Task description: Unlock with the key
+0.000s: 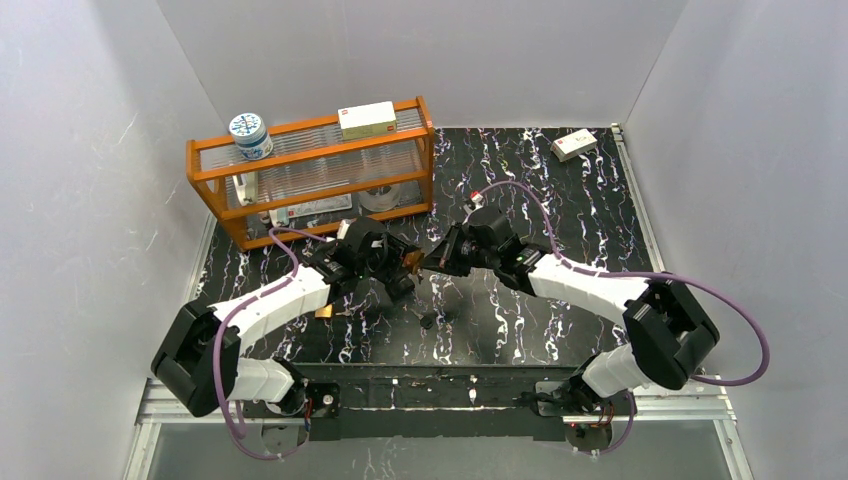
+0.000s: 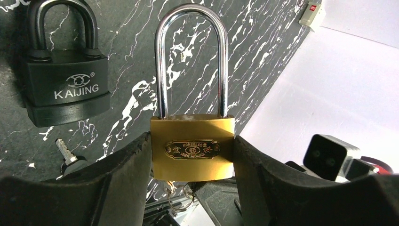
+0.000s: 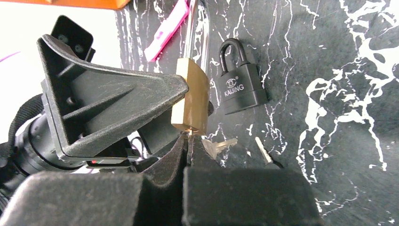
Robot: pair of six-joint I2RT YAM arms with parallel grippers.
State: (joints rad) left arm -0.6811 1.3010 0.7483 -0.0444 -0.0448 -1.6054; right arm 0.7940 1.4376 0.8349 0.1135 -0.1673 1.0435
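My left gripper (image 2: 190, 141) is shut on a brass padlock (image 2: 193, 148) and holds it by its sides above the table, with the silver shackle (image 2: 190, 28) pointing away and both legs seated in the body. My right gripper (image 3: 188, 139) is shut on a key (image 3: 189, 132) whose tip meets the bottom of the brass padlock (image 3: 193, 99). A key ring (image 2: 179, 195) hangs under the lock. In the top view the two grippers meet at the table's middle, left gripper (image 1: 398, 263) and right gripper (image 1: 433, 258), with the padlock (image 1: 412, 260) between them.
A black KAIJING padlock (image 2: 66, 89) lies on the marbled table, also in the right wrist view (image 3: 240, 92). Loose keys (image 3: 221, 145) lie near it. An orange shelf (image 1: 310, 170) with a jar (image 1: 249, 135) and box (image 1: 367, 118) stands back left. A white box (image 1: 573, 145) lies back right.
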